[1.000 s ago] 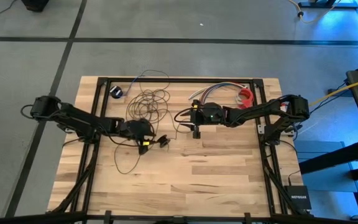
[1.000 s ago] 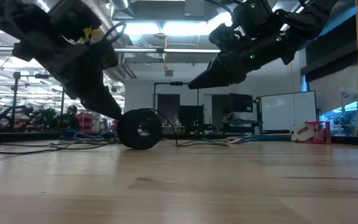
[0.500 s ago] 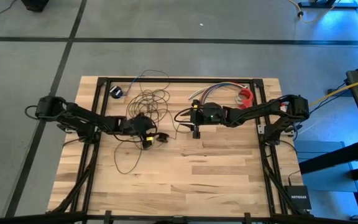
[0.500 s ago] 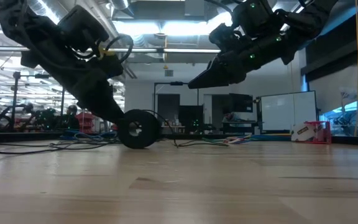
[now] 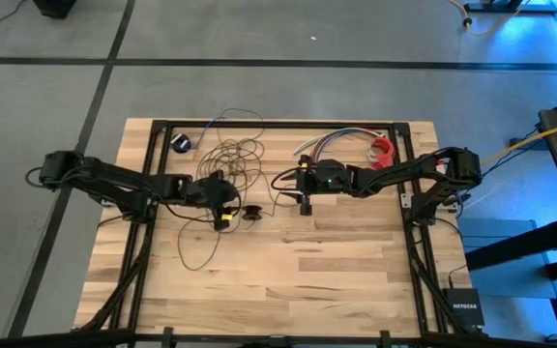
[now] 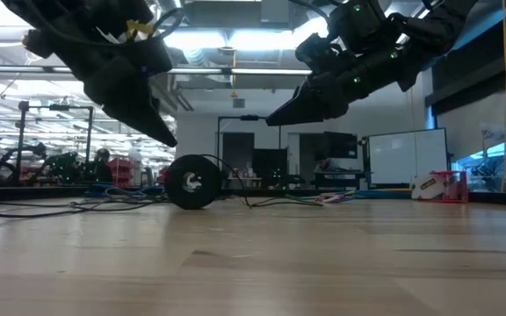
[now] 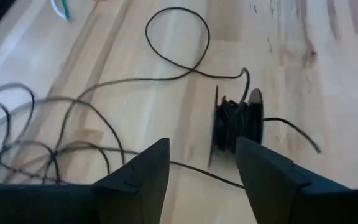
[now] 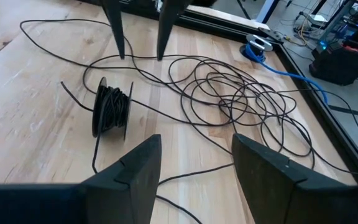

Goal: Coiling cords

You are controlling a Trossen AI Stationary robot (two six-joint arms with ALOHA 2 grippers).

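A black spool (image 5: 251, 213) wound with thin dark cord stands on its rim on the wood, also seen in the low view (image 6: 191, 182) and both wrist views (image 7: 236, 121) (image 8: 110, 109). The loose cord lies in a tangle of loops (image 5: 230, 159) (image 8: 247, 99) toward the far edge, near a small round puck (image 5: 182, 143). My left gripper (image 7: 201, 149) is open, raised above and left of the spool (image 6: 167, 139). My right gripper (image 8: 194, 140) hangs open to the spool's right (image 6: 275, 118), clear of it.
A bundle of multicoloured wires (image 5: 332, 140) and a red tape roll (image 5: 383, 148) lie at the far right. A black frame rail (image 5: 278, 124) runs along the far edge. One loose cord loop (image 5: 196, 251) trails toward the near left; bare wood fills the near half.
My left gripper has risen from beside the spool and moved a little toward the table's far edge, rolling as it went. The spool still stands on its rim on the table.
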